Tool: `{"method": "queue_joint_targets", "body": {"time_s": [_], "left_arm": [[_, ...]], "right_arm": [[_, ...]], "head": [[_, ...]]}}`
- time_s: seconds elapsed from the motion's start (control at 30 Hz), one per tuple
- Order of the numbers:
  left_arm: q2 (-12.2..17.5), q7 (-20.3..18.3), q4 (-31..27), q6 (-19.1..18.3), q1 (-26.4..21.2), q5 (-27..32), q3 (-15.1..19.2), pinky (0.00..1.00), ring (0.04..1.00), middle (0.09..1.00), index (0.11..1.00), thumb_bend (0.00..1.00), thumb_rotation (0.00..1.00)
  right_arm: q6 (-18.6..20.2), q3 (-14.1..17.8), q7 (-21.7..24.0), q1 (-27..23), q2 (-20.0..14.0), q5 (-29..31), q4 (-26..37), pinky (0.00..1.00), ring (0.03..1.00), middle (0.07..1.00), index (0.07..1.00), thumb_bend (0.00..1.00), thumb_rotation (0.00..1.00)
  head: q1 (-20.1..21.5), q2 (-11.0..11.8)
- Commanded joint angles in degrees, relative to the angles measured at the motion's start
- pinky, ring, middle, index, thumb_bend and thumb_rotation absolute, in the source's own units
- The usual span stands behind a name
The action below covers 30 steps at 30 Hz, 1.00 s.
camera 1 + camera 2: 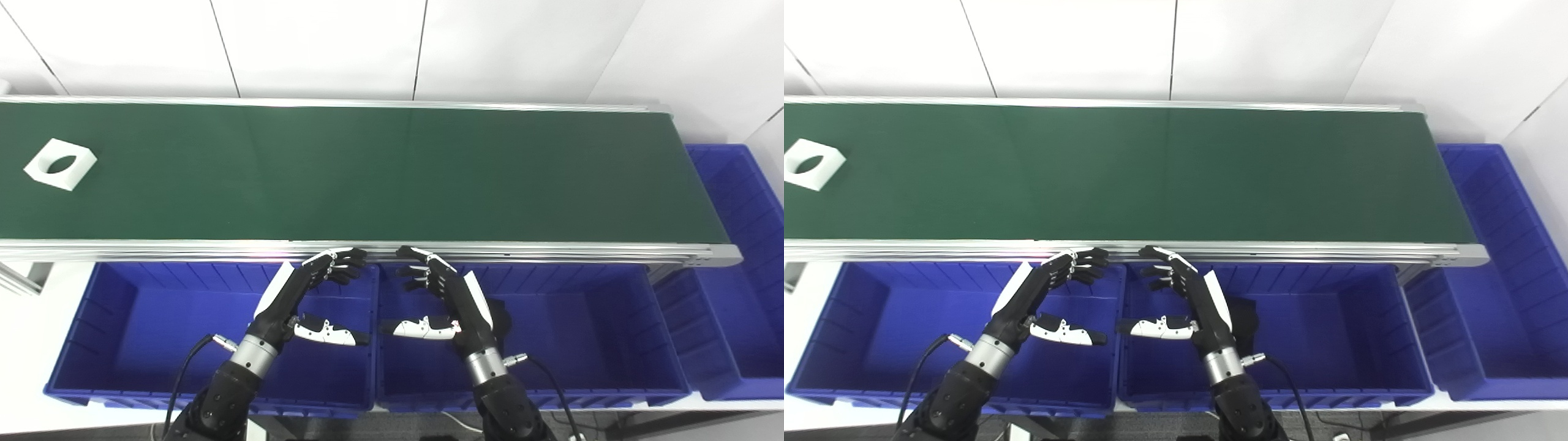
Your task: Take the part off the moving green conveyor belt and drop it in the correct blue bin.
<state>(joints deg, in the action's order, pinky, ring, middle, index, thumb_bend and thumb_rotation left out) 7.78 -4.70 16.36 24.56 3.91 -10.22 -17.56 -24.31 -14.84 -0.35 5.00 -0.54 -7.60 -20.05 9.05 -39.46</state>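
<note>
- Far to the left of both hands, on the green conveyor belt (392,174), lies the white part (60,163): a flat square block with a round hole through its middle.
- Handling, as a judgement: the part looks rigid and light, probably smooth plastic. Its outer side faces offer the surest hold, taken across two opposite edges; the hole is a second option.
- Position: the part sits near the belt's left end, well apart from the left hand (312,294) and farther still from the right hand (438,297), beyond the belt's near rail.
- Left hand: empty, fingers spread and lightly curled, hovering above the left blue bin (110,331) just short of the rail.
- Right hand: empty, fingers likewise apart, above the middle blue bin (576,331).
- A third blue bin (744,257) stands past the belt's right end.
</note>
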Motion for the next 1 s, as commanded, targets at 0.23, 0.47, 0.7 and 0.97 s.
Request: {"method": "queue_joint_targets", "body": {"time_s": [0.23,0.47,0.7,0.97], "left_arm": [[0.0,1.2,-1.1,2.4,-1.1,0.0,0.0,0.66,0.696,0.746,0.763,0.83,0.00],[-1.2,0.5,-0.6,2.4,-1.1,2.7,0.6,0.66,0.696,0.750,0.770,0.82,0.00],[-1.7,0.5,-0.6,2.4,-1.0,3.2,0.7,0.66,0.695,0.752,0.776,0.81,0.00],[-1.7,0.3,-0.4,2.4,-1.1,3.3,0.7,0.67,0.698,0.752,0.775,0.81,0.00]], "right_arm": [[-1.9,-0.3,4.8,-1.4,-2.6,0.9,3.6,0.64,0.751,0.863,0.788,0.83,0.22],[-1.6,0.7,6.4,-1.5,-4.7,0.3,6.2,0.64,0.762,0.842,0.762,0.85,0.10],[-1.3,1.6,6.3,-0.8,-4.9,0.2,6.4,0.62,0.715,0.834,0.753,0.86,0.06],[-1.4,1.6,7.3,-0.7,-4.5,1.1,6.0,0.63,0.725,0.834,0.755,0.85,0.10]], "head": [[-0.5,0.0],[-1.7,0.2],[-2.2,0.4],[-2.2,0.5]]}}
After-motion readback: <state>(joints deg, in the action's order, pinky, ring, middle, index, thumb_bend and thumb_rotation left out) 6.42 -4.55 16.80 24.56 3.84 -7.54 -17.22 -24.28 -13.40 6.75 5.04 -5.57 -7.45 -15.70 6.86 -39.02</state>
